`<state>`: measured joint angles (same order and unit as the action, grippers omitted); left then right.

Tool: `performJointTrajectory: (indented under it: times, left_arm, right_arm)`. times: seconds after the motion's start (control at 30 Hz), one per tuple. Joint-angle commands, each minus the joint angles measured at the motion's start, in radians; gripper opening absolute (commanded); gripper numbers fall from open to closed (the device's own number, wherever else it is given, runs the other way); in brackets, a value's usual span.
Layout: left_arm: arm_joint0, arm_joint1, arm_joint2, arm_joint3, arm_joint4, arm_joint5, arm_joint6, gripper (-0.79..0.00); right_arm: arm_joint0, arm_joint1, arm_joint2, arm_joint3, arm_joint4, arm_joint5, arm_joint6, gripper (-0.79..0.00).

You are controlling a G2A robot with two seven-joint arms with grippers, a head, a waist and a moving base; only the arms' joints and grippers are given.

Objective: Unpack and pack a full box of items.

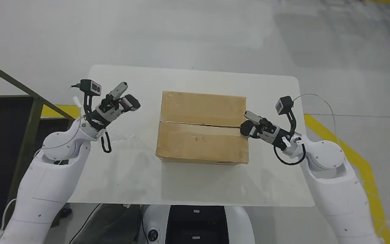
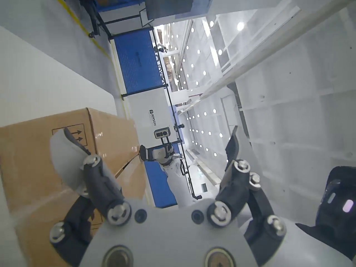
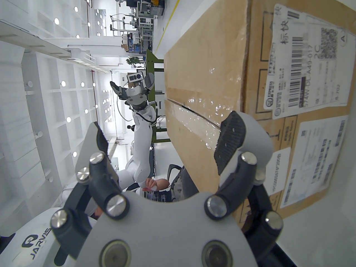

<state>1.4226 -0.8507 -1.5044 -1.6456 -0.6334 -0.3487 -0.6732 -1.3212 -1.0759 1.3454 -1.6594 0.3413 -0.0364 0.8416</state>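
A brown cardboard box (image 1: 202, 126) stands in the middle of the white table (image 1: 122, 177), its two top flaps down and meeting along a centre seam. Shipping labels (image 3: 308, 62) cover the side facing my right arm. My left gripper (image 1: 126, 96) is held open off the box's left side, a clear gap away; in its own view the box (image 2: 33, 154) lies beyond one fingertip. My right gripper (image 1: 249, 122) is open at the box's right edge, level with the seam (image 3: 192, 112), with one pad (image 3: 230, 140) over the top edge. Neither holds anything.
Bare table surface lies in front of the box and to both sides. A dark green metal frame (image 1: 27, 116) stands off the table's left edge. Yellow floor tape (image 1: 341, 146) runs past the right side.
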Motion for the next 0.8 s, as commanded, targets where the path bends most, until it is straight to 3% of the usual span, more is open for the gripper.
performJointTrajectory:
  times: [0.0,0.4,0.53,0.77]
  left_arm:
    - [0.000,0.000,0.000,0.000,0.004,0.004,-0.004,0.000]
    - [0.000,0.000,0.000,0.000,0.004,0.004,-0.004,0.000]
    - [0.019,-0.006,0.008,-0.009,0.008,0.025,0.044,0.000]
    - [0.179,-0.017,-0.042,-0.114,-0.041,-0.023,0.135,0.000]
  right_arm:
    - [0.000,0.000,0.000,0.000,0.000,0.000,0.000,0.000]
    - [0.000,0.000,0.000,0.000,0.000,0.000,0.000,0.000]
    - [0.000,0.000,0.000,0.000,0.000,0.000,0.000,0.000]
    - [0.000,0.000,0.000,0.000,0.000,0.000,0.000,0.000]
